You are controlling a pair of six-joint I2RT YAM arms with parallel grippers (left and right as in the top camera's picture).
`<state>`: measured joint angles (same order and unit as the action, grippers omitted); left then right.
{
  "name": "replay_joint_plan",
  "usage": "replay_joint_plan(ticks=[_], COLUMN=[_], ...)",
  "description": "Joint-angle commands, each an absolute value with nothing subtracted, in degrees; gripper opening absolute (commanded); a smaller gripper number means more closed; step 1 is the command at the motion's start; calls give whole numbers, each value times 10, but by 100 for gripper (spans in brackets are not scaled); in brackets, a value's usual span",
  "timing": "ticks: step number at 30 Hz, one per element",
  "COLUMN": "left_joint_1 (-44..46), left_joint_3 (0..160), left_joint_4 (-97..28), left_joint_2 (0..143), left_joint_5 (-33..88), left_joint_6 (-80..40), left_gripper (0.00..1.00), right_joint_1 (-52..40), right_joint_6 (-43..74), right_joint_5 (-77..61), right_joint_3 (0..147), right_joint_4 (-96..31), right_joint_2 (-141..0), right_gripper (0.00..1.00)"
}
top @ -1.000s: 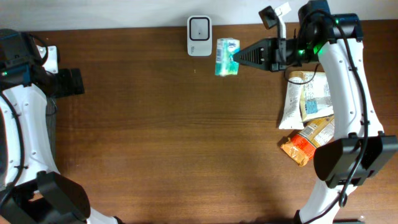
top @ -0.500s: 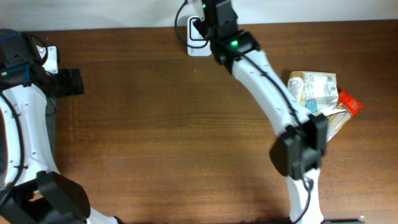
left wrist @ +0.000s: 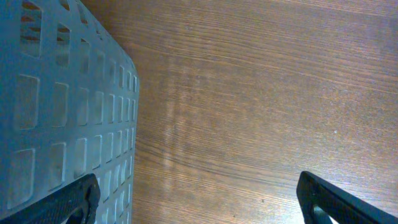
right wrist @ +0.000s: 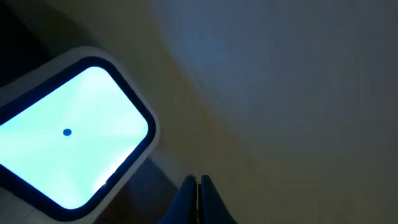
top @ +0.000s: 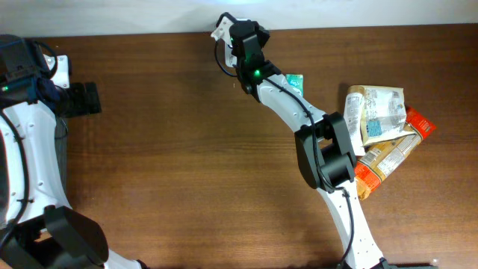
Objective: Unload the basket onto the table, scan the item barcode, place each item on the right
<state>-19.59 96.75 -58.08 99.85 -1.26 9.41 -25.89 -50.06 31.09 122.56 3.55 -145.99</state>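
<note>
— Jaws first: the right jaws are pressing tight together, tip against tip, and I am seeing nothing pinched between them.

— So where is the right arm (top: 287,104) reaching?

— It is stretching across to the far edge of the table (top: 187,164) and hanging over the scanner (right wrist: 68,143). From the wrist view the scanner's window is glowing pale blue, just beside the closed tips.

— And the item?

— I am taking it to be the green packet (top: 294,80). It is lying flat on the table, right beside the arm and off to one side of the scanner, not over the window. No barcode is showing from here.

— Then the scan is not happening?

— I am judging not. With the packet lying loose and nothing held before the window, I am not seeing anything for the scanner to read. Whether a beep has come, I cannot tell.

— What is left?

— Picking the packet up, turning its barcode to the window, then setting it aside. The pile of packets (top: 381,119) at the right is waiting too, apparently.

— And the other side?

— The left arm (top: 30,142) is idling at the left edge, the left jaws gaping wide and empty, next to a perforated basket (left wrist: 56,112).
</note>
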Motion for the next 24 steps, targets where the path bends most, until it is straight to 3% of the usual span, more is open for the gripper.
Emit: replay_joint_plan(ticks=[1,3,6,9,12,16,20,24], left_joint_1=[-199,-199,-199,-199,-199,-199,-199,-199], left_joint_3=[970,970,970,970,970,970,970,970], left_joint_4=[-582,-582,-582,-582,-582,-582,-582,-582], left_joint_2=[997,997,997,997,997,997,997,997], left_joint_5=[-8,-8,-8,-8,-8,-8,-8,-8], left_joint_6=[99,99,99,99,99,99,99,99], left_gripper=[99,99,99,99,99,99,99,99], right_joint_1=[-259,-254,-218,-146,-58,-3,-15,-15], right_joint_6=[-393,-321,-99,22,35,23,3,3], right_joint_5=[304,260,149,43,-132,-268,-272,-231], right_joint_3=[1229,1229,1229,1229,1229,1229,1229,1229], right_joint_4=[-21,-108,-319,-486,-587,-605,-605,-594], right_joint_2=[-1393,-1343,-1245,-1213,-1244,-1326,-1393,-1416], right_gripper=[4,12,27,27,27,34,43,41])
